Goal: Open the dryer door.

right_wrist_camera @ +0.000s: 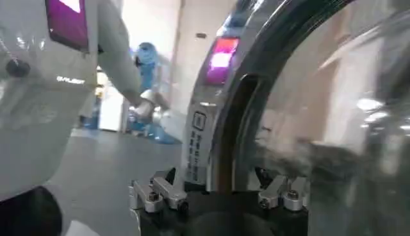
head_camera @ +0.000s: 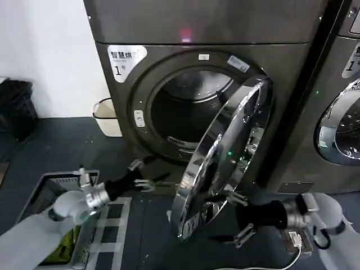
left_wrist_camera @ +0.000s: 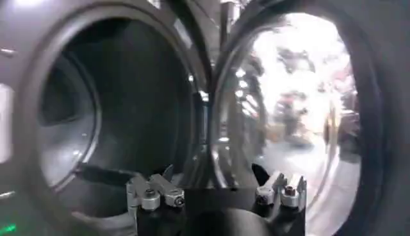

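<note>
You are looking at the dryer (head_camera: 112,98) from the head view: a dark grey machine filling the upper middle of the scene, with a white sticker (head_camera: 125,59) marked "1" at about 10 o'clock from the drum mouth (head_camera: 188,109) and a small pink light (head_camera: 186,39) at 12 o'clock above it. The dryer door (head_camera: 216,169) is standing swung out on its far-side hinge, its chrome ring angled to you and leaning down toward 5 o'clock from the drum mouth, which is lying partly exposed.

The left gripper (head_camera: 147,174) is reaching in at about 8 o'clock from the door, just beside the ring's lower edge; its fingers are spreading wide with nothing between them. In the left wrist view the same gripper (left_wrist_camera: 218,192) is pointing at the seam where the door (left_wrist_camera: 288,115) meets the dryer (left_wrist_camera: 96,115).

The right gripper (head_camera: 241,216) is sitting at about 5 o'clock from the door, close under the ring's rim. In the right wrist view this gripper (right_wrist_camera: 218,192) is showing its fingers parted wide on either side of the ring's edge (right_wrist_camera: 237,115), not clamping it.

A second machine (head_camera: 337,112) is standing at 3 o'clock, a small bin (head_camera: 107,117) at 9 o'clock from the drum mouth, and a basket (head_camera: 56,188) at 7 o'clock.
</note>
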Action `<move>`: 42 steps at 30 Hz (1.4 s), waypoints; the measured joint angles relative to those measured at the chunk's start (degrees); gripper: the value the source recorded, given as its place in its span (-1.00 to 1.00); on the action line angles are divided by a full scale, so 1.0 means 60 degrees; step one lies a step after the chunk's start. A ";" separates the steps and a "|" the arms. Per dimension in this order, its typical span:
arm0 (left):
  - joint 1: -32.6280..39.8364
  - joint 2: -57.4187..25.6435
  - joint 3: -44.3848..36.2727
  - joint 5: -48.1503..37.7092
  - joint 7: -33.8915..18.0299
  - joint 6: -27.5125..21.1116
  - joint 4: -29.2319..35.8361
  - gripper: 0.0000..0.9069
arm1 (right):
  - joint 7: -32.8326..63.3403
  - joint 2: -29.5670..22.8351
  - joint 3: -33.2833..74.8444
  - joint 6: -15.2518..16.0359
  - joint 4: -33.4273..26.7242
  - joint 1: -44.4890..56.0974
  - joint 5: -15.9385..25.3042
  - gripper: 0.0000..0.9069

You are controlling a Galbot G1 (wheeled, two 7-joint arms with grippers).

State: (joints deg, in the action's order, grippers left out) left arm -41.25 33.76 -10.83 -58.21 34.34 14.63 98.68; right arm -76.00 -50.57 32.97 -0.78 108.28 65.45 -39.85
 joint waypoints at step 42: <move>0.3500 0.1511 -0.4904 -0.0140 0.0268 -0.0043 0.0981 1.00 | 0.8339 -0.3563 0.9070 0.0481 0.0652 0.3697 0.1489 1.00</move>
State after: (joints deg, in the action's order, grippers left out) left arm -20.26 42.82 -40.25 -59.05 35.95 14.37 104.57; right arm -25.97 -71.95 87.39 2.10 112.19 87.64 -30.91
